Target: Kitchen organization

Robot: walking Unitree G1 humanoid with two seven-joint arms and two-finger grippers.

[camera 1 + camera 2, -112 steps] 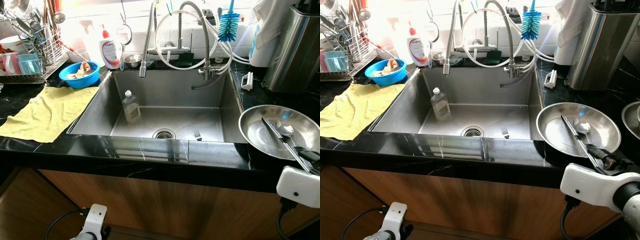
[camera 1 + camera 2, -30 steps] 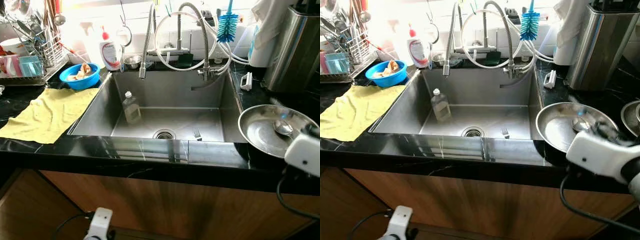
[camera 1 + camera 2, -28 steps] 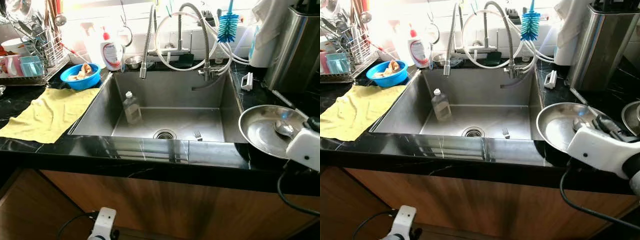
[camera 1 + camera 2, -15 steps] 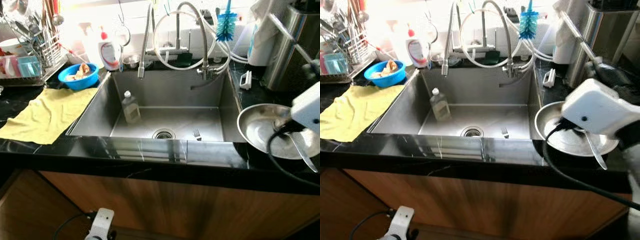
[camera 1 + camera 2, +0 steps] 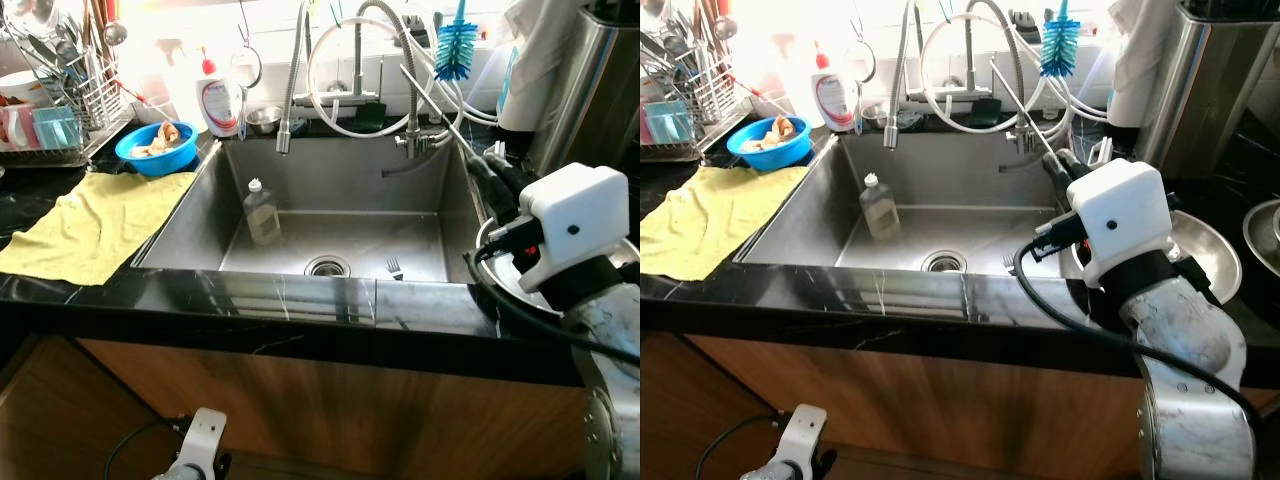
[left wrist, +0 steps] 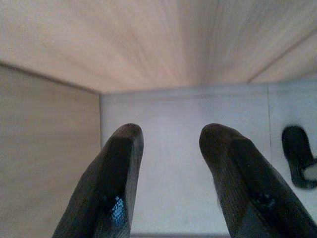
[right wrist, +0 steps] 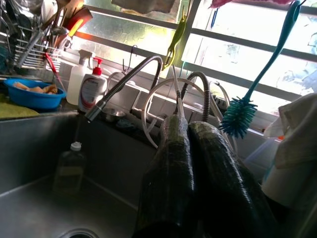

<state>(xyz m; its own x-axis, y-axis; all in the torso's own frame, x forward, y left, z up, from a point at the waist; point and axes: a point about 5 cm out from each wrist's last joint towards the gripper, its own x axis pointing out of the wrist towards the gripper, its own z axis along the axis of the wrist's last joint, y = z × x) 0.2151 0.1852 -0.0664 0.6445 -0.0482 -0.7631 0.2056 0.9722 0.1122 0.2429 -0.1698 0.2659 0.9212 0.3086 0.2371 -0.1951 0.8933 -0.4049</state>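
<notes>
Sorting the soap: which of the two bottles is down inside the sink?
The clear bottle, standing upright on the sink floor. The white pump bottle stands on the counter behind.

The right arm is raised and bent, its white wrist housing well above the table top. The right claw (image 7: 190, 134) points up and away, its two black fingers (image 7: 171, 153) pressed together on a thin metal rod. The left arm hangs low, and the left claw (image 6: 168, 144) has its fingers (image 6: 116, 168) spread apart, gripping nothing
</notes>
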